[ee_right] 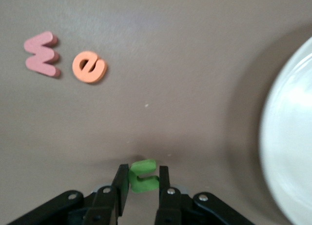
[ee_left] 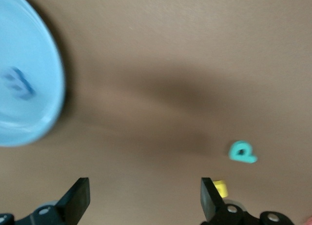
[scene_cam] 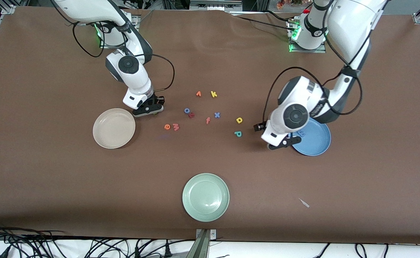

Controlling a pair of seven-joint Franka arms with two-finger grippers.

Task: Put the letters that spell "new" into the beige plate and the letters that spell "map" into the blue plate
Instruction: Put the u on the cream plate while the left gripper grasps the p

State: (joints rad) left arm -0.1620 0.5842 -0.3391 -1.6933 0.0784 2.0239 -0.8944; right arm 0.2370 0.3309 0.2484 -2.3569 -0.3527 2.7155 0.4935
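Right gripper (ee_right: 142, 183) clamped on green n (ee_right: 143, 176), beige plate (ee_right: 292, 137) close beside: lift straight; left gripper (ee_left: 144, 198) spread wide, empty.

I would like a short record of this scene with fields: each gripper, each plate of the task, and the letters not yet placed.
right gripper: shut on the green n, beside the beige plate
left gripper: open, empty, by the blue plate's rim
beige plate: no letters in it
blue plate: holds the blue m
new, still on table: orange e, pinkish-red w
map, still on table: yellow a, teal p
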